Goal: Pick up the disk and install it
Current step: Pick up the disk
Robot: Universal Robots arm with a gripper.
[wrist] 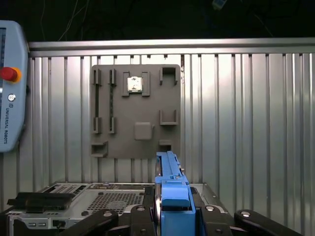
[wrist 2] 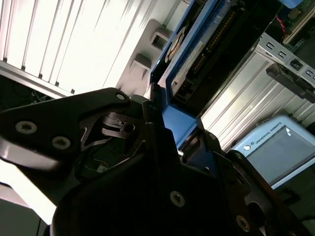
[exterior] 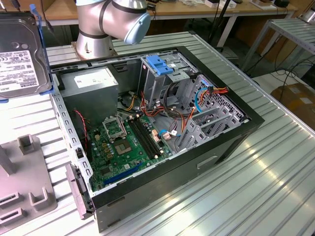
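The disk hangs in the air at the exterior view's left, label showing, outside the open case and well apart from the cage with the blue top. The gripper is clamped on it. In the first wrist view the jaws press in from both sides on the blue frame, and the disk stands on edge between them.

What worries me is that grip. The hold looks to be on the plastic frame, not the metal body, so a knock or a quick swing could let the disk twist or slide in the jaws. Below it lie the grey plate and the ribbed table, both hard landings.

The case is the next hazard. Loose cables, red, orange and blue, lie just beside the cage, and a corner of the disk could snag one. The power supply and the case wall crowd the way in. A disk even slightly askew would likely jam at the cage mouth, and forcing it could crack the frame or scrape the board.
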